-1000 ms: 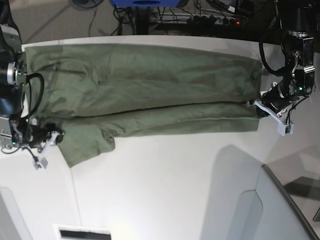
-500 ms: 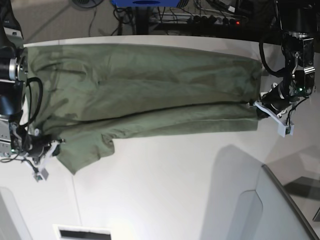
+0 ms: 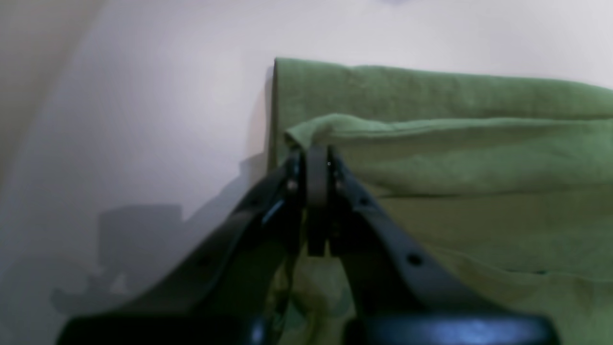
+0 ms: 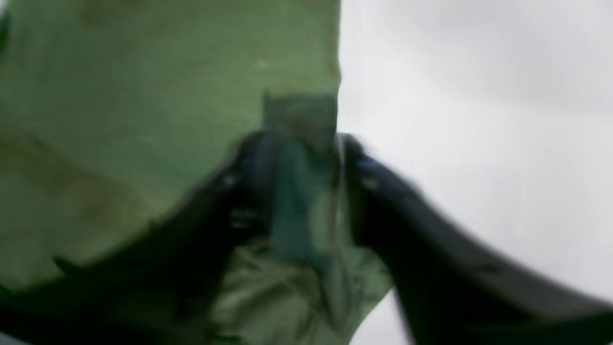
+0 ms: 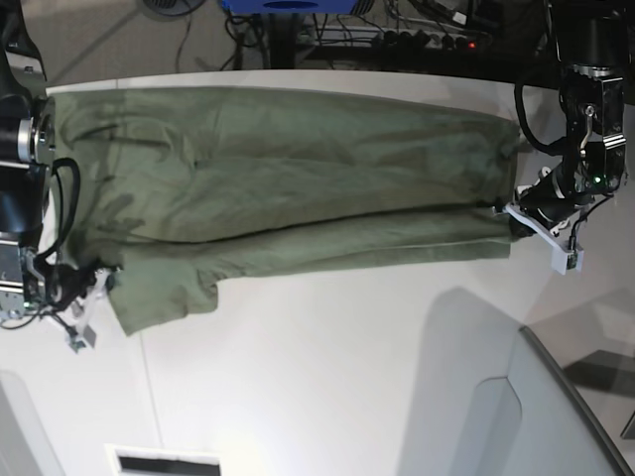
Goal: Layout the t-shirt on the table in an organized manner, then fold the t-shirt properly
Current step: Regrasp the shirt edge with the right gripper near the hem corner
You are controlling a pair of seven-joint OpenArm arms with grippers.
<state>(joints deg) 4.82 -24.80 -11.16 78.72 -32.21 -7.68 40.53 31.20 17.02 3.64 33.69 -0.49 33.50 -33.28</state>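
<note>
On the left of the base view, the right gripper (image 5: 94,283) has tugged the shirt (image 5: 288,178) corner outward and now seems to be loosening, though blur hides whether it still grips. The shirt lies long across the table (image 5: 327,367); the left gripper (image 5: 516,216) stays clamped on the opposite hem.

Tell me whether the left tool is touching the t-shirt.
Touching. In the left wrist view the left tool is shut on a raised fold at the corner of the olive-green t-shirt, the cloth pinched between its tips above the white table.
</note>
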